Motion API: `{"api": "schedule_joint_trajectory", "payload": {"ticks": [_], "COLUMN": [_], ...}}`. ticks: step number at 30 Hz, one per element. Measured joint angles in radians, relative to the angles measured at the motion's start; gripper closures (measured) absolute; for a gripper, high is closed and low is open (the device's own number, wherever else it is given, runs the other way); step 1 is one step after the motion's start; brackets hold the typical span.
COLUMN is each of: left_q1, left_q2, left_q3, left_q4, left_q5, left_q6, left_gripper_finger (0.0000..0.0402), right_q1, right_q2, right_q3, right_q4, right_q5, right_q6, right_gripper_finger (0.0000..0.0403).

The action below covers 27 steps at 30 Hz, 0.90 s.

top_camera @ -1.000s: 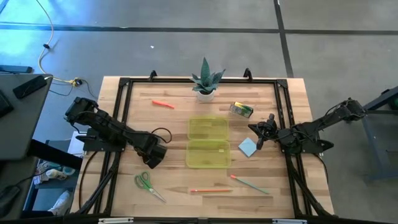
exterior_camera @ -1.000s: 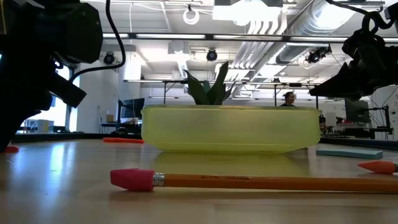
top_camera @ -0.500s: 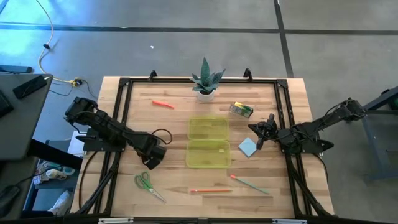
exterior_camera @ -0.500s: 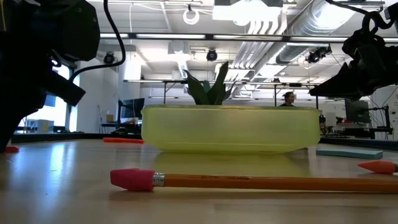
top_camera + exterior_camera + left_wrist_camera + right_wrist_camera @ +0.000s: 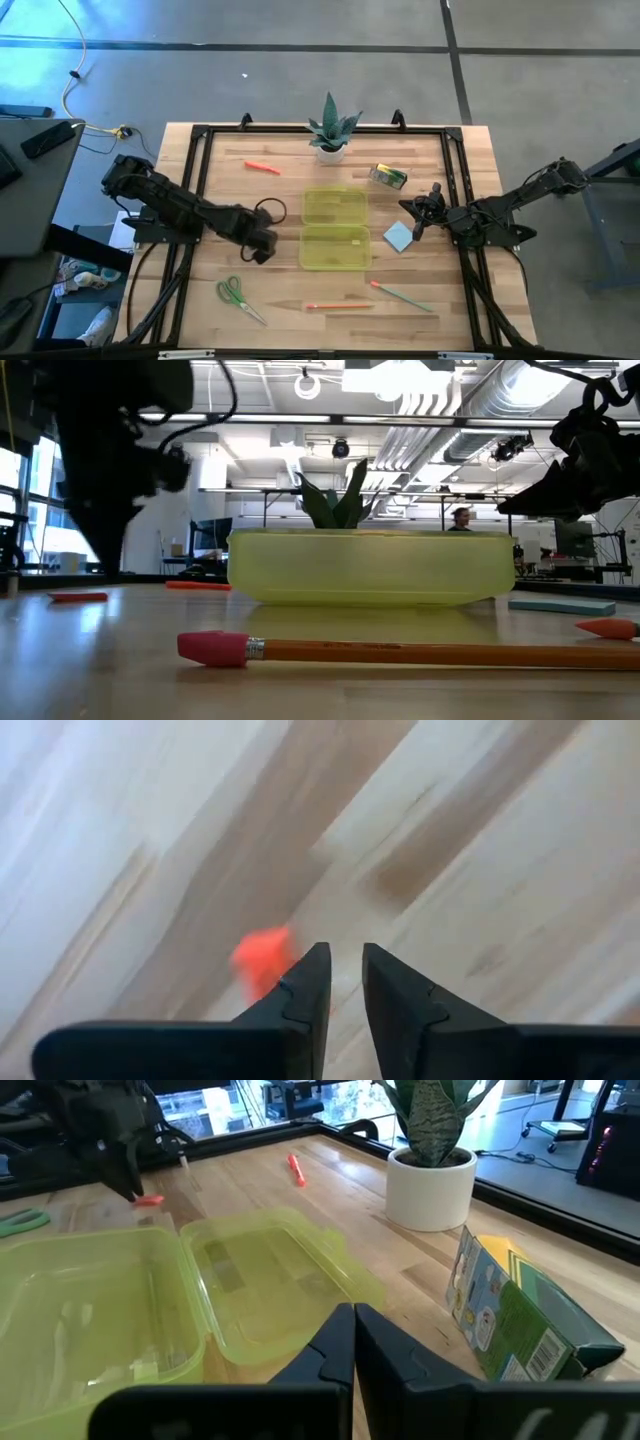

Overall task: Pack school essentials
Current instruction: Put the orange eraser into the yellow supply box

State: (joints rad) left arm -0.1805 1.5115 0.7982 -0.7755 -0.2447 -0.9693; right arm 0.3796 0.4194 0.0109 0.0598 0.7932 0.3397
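Observation:
An open yellow-green case (image 5: 335,228) lies mid-table. My left gripper (image 5: 264,250) stands left of it, low over the wood, its fingers (image 5: 343,955) a narrow gap apart and empty. The tiny red piece (image 5: 262,960) lies on the table beside one finger; it also shows in the low view (image 5: 78,597) and the right wrist view (image 5: 150,1200). My right gripper (image 5: 416,232) hangs shut and empty above the blue note pad (image 5: 398,236). The crayon box (image 5: 388,177), orange pen (image 5: 263,167), scissors (image 5: 238,297), orange pencil (image 5: 340,305) and green pencil (image 5: 400,295) lie on the table. My left gripper points down with the tiny red piece (image 5: 268,952) lying flat on the table next to the outer side of one finger. I cannot tell whether the finger touches it.
A spiky green plant in a white pot (image 5: 331,130) stands at the far edge behind the case. A black frame (image 5: 200,150) runs round the table top. Bare wood lies between the case and the scissors.
My left gripper has gone toward the table's right edge, closer to the case, mostly in the last half second. The tiny red piece now lies farther right on the table than before.

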Motion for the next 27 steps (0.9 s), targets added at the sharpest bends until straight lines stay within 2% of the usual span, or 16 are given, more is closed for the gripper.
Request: {"api": "schedule_joint_trajectory", "payload": {"ticks": [5,11,15,19,27], "left_q1": [0.028,0.041,0.063,0.079,0.083], "left_q2": [-0.001,-0.002,0.0,0.005,0.005], "left_q3": [0.042,0.084,0.085,0.071,0.041], "left_q4": [0.163,0.073,-0.007,-0.059,-0.112], "left_q5": [-0.028,-0.023,0.028,0.084,0.146], "left_q6": [0.129,0.169,0.135,0.134,0.131], "left_gripper_finger": [0.0368,0.0382,0.0379,0.0358,0.0279], "right_q1": [0.0,0.0,0.0,0.0,0.0], "right_q2": [0.0,0.0,0.0,0.0,0.0], "right_q3": [0.0,0.0,0.0,0.0,0.0], "right_q4": [0.001,0.001,0.001,0.001,0.001], "right_q5": [-0.017,-0.019,-0.019,-0.019,-0.019], "right_q6": [0.0,-0.005,-0.005,-0.006,-0.008], "right_gripper_finger": [0.0402,0.0402,0.0402,0.0402,0.0402]}}
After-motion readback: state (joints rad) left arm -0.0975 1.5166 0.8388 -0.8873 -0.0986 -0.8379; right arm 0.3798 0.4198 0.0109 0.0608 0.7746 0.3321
